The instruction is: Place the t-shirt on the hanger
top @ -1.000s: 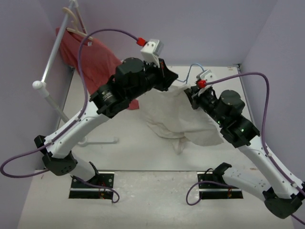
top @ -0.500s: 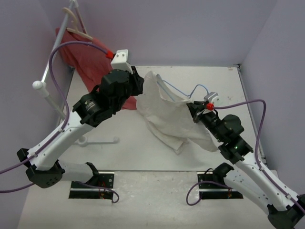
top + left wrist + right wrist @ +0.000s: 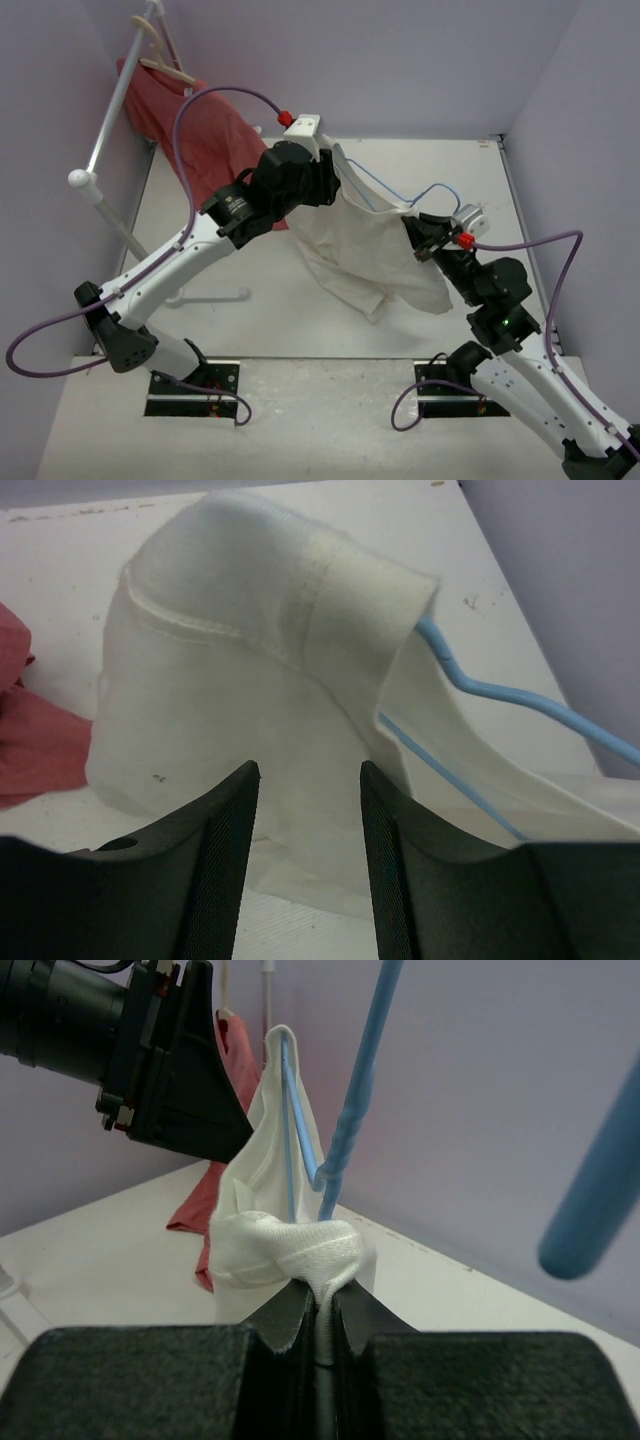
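The white t-shirt [image 3: 365, 245] hangs above the table, partly draped over the light-blue wire hanger [image 3: 378, 190], whose hook [image 3: 440, 190] sticks out to the right. My left gripper [image 3: 328, 178] is at the shirt's upper left corner. In the left wrist view this gripper [image 3: 305, 780] stands open, and the t-shirt [image 3: 250, 670] and hanger [image 3: 480, 685] lie just ahead of it with nothing between the fingers. My right gripper [image 3: 420, 238] is shut on a bunched fold of the t-shirt [image 3: 290, 1245], beside the hanger wire [image 3: 345, 1150].
A red shirt [image 3: 190, 125] hangs on a pale wooden hanger [image 3: 160, 50] from a white rack pole [image 3: 108, 115] at the back left. The rack's foot [image 3: 205, 295] lies on the table near the left arm. Purple walls close in on three sides.
My left gripper has opened and let go of the shirt, swung left, then come back to the shirt's top corner. My right arm has drawn back toward the right, still gripping the shirt.
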`<state>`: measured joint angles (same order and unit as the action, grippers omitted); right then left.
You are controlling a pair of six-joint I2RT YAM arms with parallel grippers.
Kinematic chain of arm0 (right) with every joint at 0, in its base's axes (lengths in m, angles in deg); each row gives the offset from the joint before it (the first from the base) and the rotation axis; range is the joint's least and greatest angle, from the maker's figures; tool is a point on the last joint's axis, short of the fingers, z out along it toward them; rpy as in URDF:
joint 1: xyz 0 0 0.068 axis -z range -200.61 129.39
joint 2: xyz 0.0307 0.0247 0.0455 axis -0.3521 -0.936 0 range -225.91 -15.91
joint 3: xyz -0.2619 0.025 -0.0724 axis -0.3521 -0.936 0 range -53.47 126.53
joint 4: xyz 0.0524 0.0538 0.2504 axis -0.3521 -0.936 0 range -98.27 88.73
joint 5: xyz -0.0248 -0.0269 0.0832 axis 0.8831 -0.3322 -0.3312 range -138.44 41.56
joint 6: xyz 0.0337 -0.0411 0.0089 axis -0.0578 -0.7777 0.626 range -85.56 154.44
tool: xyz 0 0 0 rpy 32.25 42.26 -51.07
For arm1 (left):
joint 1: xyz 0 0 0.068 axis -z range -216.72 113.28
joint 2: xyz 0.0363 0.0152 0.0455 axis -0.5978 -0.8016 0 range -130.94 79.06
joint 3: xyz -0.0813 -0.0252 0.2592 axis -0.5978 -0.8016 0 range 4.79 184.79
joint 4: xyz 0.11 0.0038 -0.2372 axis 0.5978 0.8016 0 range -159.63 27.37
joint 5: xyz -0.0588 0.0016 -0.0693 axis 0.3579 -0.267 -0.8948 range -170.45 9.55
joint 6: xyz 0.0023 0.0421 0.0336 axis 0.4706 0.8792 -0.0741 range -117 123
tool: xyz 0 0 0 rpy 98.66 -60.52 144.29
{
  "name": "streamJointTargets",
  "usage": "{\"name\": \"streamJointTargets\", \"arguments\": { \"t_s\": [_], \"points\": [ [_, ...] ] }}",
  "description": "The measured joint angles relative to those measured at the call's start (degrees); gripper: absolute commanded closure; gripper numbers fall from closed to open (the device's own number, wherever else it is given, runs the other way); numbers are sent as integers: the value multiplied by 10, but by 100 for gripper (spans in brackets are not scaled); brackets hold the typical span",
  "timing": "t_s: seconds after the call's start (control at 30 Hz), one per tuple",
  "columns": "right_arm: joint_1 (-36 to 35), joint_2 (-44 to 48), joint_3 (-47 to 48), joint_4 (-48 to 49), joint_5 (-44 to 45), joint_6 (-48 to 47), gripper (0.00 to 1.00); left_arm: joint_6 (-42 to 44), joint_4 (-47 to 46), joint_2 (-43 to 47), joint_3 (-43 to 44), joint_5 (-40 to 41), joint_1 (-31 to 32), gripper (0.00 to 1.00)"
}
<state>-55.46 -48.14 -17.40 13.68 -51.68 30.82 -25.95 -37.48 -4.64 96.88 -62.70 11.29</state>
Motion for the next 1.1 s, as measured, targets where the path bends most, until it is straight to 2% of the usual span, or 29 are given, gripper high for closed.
{"name": "streamJointTargets", "arguments": {
  "t_s": [0.33, 0.73, 0.97, 1.1],
  "points": [
    [0, -3, 2, -12, -6, -4, 100, 0, -28, 4, -2, -43, -4, 51],
    [0, -21, 13, -21, -6, -7, 100, 0, -29, 80, -29, -36, -4, 51],
    [0, -21, 23, -34, -8, -9, 100, 0, -34, 57, -24, -26, -8, 58],
    [0, -21, 23, -38, -8, -9, 100, 0, -45, 31, -19, -30, -33, 59]
  ]
}}
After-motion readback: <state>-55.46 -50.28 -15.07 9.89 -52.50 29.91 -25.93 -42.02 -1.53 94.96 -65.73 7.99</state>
